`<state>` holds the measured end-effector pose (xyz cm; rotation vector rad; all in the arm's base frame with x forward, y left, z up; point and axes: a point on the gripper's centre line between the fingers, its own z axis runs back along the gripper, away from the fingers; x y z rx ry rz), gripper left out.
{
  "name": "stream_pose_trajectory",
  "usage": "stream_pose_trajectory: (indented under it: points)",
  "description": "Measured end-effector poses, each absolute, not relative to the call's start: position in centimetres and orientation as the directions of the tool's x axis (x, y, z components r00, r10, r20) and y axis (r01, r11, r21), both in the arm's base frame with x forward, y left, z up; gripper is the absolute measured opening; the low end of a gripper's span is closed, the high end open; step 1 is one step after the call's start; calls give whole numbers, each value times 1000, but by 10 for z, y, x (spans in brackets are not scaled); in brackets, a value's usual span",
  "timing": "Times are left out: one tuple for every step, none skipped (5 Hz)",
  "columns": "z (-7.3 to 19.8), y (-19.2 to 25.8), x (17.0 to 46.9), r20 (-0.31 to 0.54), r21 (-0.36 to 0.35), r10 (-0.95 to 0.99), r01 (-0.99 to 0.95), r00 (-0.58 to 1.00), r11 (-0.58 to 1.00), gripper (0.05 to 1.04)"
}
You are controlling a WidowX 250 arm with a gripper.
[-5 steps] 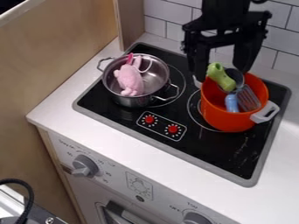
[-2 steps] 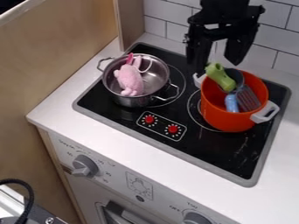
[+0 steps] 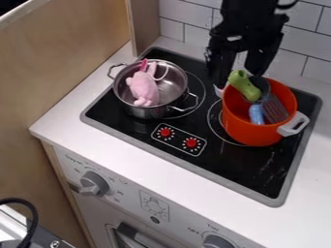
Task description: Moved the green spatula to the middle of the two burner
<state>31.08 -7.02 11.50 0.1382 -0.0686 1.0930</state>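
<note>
We find the gripper [image 3: 237, 78] the only thing altered: at the upper left of the orange pot [image 3: 259, 138], it sits at a slightly different angle, its fingers still spaced apart and holding nothing. The green spatula [image 3: 244, 87] has not shifted; it leans inside the orange pot, handle toward the pot's upper left rim. In our judgement the transfer has not begun; the gripper's position suggests a grasp on that handle is being prepared, but we cannot tell whether the fingers touch it.

Our count, left to right. Grey knobs [image 3: 94, 184]: two, on the front panel, nearer us than the orange pot. Metal pot [image 3: 145, 112]: one, left of the orange pot, containing one pink toy [image 3: 143, 90]. Red dials [image 3: 165, 132]: two, on the stove [image 3: 239, 169], left of the orange pot and slightly nearer us. Orange pot: one. Green spatula: one, in it. Blue-handled utensil [image 3: 257, 115]: one, beside the spatula in the same pot. We note the target, the space between the burners, lies just left of the orange pot; lifting could drag the blue-handled utensil along.
</note>
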Motion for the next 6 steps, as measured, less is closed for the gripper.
stream_pose_trajectory:
  points:
    - [111, -78, 312, 82, 45, 853, -857, 516, 514, 1000]
    - [96, -84, 313, 62, -6, 819, -820, 571, 572, 1000]
    - [92, -89, 318, 65, -59, 805, -803, 590, 593, 1000]
    - [92, -95, 319, 77, -71, 799, -796, 597, 602, 1000]
    - [93, -96, 321, 96, -80, 795, -791, 600, 607, 1000]
    - [93, -96, 325, 110, -96, 794, -789, 598, 607, 1000]
